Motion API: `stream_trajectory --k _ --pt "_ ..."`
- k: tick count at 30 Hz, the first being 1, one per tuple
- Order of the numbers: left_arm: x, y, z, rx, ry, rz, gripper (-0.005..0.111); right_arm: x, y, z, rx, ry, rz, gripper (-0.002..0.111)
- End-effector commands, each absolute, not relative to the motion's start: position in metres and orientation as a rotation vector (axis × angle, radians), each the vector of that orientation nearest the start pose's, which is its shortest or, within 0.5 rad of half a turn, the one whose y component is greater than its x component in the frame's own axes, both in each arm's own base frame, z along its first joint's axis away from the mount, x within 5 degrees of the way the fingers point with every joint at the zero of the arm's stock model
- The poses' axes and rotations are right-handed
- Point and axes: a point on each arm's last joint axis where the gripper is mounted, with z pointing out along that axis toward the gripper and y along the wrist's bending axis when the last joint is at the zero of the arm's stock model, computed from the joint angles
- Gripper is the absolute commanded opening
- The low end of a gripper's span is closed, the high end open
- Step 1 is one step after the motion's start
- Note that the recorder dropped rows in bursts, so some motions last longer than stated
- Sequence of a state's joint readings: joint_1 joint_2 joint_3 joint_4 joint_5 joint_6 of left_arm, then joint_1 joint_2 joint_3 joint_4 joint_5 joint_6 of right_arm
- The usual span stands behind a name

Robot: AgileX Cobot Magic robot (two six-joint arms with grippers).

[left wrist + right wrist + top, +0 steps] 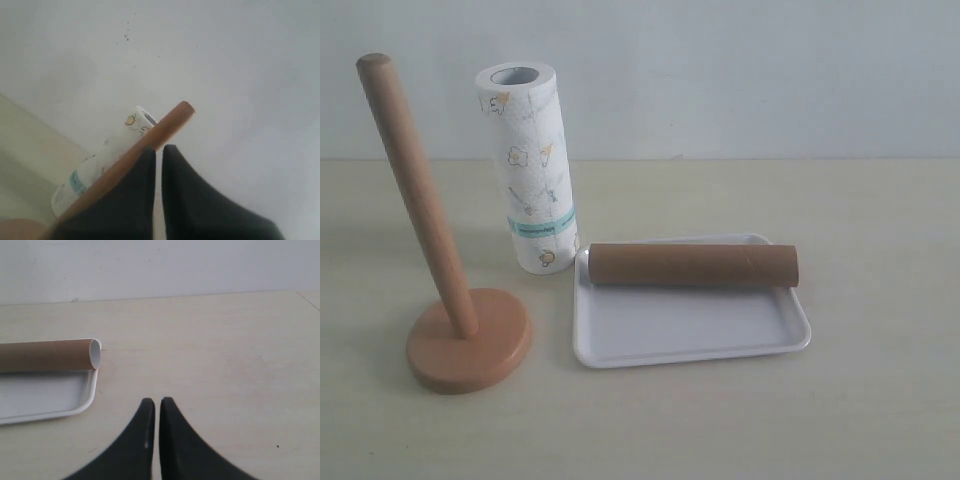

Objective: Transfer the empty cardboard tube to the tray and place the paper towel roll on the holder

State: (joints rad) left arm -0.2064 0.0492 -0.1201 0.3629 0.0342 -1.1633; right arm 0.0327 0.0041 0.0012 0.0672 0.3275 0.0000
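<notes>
four things sit on the pale table (840, 420). furthest left is the holder (432, 230), its round base flat on the table and its pole bare. just right of it and a little further back, the paper towel roll (532, 170) stands on end, hollow core up, not on the pole. its foot is just beside the far left corner of the tray (690, 325); whether they touch i cannot tell. the empty cardboard tube (692, 265) lies on its side along the tray's far edge, its right end reaching just past the far right corner.

the left gripper (158, 150) has its black jaws pressed together with nothing between them; its wrist view shows the holder's pole (150, 137) close in front and the roll (85, 175) behind it. the right gripper (157, 402) is likewise closed and empty, above bare table, well away from the tube's open end (95, 353) and the tray's corner (85, 402).
</notes>
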Motion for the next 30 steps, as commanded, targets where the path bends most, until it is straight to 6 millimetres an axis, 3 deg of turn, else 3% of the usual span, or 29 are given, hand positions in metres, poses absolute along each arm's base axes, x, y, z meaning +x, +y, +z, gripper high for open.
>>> stream_trajectory --k 1,7,14,18,24,30 --pt "0.053 -0.009 0.232 -0.303 1.448 -0.619 0.004 0.054 0.004 0.184 0.016 1.805 0.086 0.004" --pt "0.056 -0.008 0.211 -0.098 1.512 -0.348 0.004 0.054 0.004 0.184 0.016 1.805 0.086 0.004" --pt "0.056 -0.003 0.211 -0.066 1.509 -0.167 0.004 0.054 0.004 0.184 0.016 1.805 0.086 0.004" --pt "0.056 -0.001 0.198 -0.034 1.646 -0.056 0.004 0.054 0.004 0.184 0.016 1.805 0.086 0.004" --pt "0.054 -0.001 0.185 0.009 1.793 -0.007 0.004 0.054 0.004 0.184 0.016 1.805 0.086 0.004" --pt "0.054 -0.001 0.185 0.009 1.794 -0.007 0.004 0.054 0.004 0.184 0.016 1.805 0.086 0.004"
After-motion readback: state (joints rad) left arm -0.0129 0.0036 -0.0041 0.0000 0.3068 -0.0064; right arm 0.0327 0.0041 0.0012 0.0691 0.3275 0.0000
